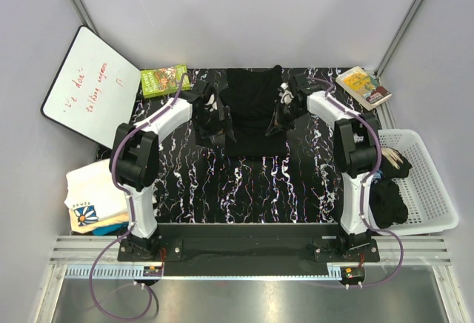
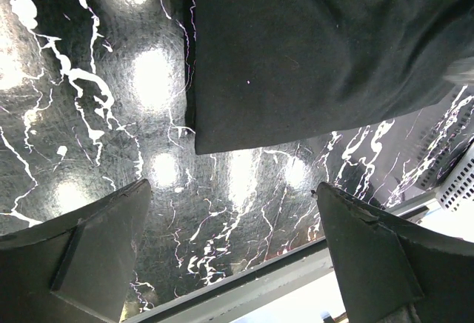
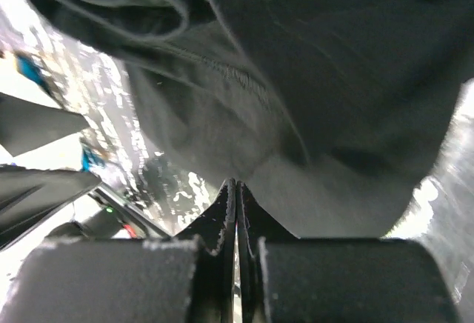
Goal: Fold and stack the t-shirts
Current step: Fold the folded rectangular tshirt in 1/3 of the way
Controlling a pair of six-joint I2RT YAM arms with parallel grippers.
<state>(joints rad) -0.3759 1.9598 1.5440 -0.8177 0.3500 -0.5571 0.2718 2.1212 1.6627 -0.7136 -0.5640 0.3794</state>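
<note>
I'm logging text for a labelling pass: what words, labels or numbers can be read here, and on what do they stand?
Nothing can be quoted with confidence.
whiteboard: two lines of red handwriting, too small to read.
green book: cover lettering blurred.
yellow book: title too small.
white t-shirt: tiny letters above the blue-and-yellow print, unreadable.
Wrist views: no text.

Robot lab test cell, live: grey panel walls [image 1: 244, 12], left arm [image 1: 141, 160] and right arm [image 1: 355, 152] bolted to aluminium rail [image 1: 244, 252], marbled black worktop [image 1: 244, 190], whiteboard [image 1: 89, 86] with red scribble.
</note>
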